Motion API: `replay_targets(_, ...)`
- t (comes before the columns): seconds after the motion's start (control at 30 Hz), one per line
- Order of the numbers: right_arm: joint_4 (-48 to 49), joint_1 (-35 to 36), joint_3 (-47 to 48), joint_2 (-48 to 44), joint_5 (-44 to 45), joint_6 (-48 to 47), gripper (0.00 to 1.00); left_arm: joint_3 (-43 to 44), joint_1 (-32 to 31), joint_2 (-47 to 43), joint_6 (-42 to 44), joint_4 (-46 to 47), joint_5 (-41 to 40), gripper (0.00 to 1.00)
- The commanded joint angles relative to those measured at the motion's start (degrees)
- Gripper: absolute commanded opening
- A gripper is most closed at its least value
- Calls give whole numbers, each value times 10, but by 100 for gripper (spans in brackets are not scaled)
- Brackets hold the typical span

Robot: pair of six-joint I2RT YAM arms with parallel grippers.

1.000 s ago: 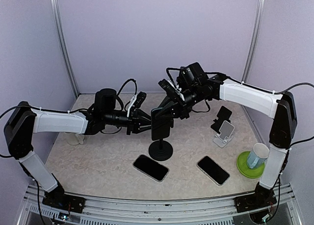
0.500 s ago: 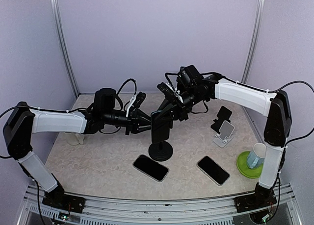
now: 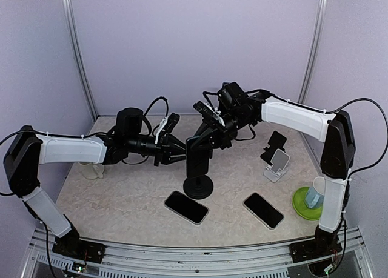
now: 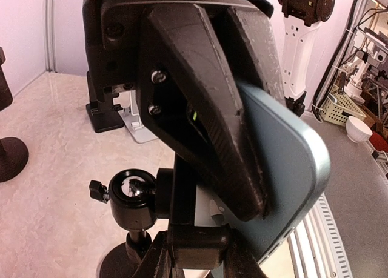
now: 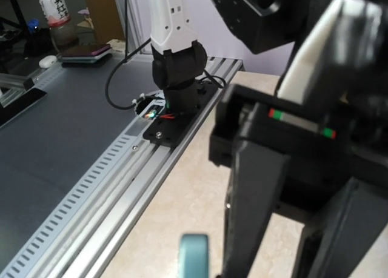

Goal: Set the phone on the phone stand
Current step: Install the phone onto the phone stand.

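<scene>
Phone (image 3: 197,159) is up at centre table, upright on the black stand (image 3: 198,186), its lower end down at the stand's clamp. From the top view, the left gripper (image 3: 179,152) reaches in from the left and meets it at mid-height. The right gripper (image 3: 210,137) comes down onto its top edge from the far right, and from up here I can't tell how its jaws stand. Two spare phones (image 3: 186,207) lie flat on the table (image 3: 121,193) nearer the rail, well apart from the action. Over to the left wrist: the black fingers (image 4: 206,120) look clenched on the phone's teal back, squeezing across its thickness, with the stand's ball joint just below left and the clamp at the bottom of the shot. Right wrist now: only the rounded teal top edge of the phone shows at the bottom, and dark blocks fill the right side. I can't sort the fingers from them, so the jaw state there is unclear. The handling call: this is a stiff, flat slab, light enough for one gripper, but smooth and glassy, so it could slide or pivot in the pads, and it wouldn't take a drop well. Best hold is across the long side edges near the middle, clear of the clamp, easing off only once it sits square.
</scene>
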Motion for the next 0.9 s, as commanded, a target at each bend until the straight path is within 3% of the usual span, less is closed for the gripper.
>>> replay_targets(0.0, 69, -42, -66, -50, 42, 49, 0, 3, -4, -48, 4, 8, 47, 12)
replay_targets(0.3, 82, -75, -113, -74, 118, 64, 0, -5, -3, -64, 4, 8, 43, 12)
replay_targets(0.47, 84, -85, -114, -73, 127, 74, 0, -14, -2, -75, 4, 6, 41, 12)
replay_targets(0.87, 44, -95, -94, -60, 243, 76, 0, -33, 6, -100, 1, 10, 38, 12)
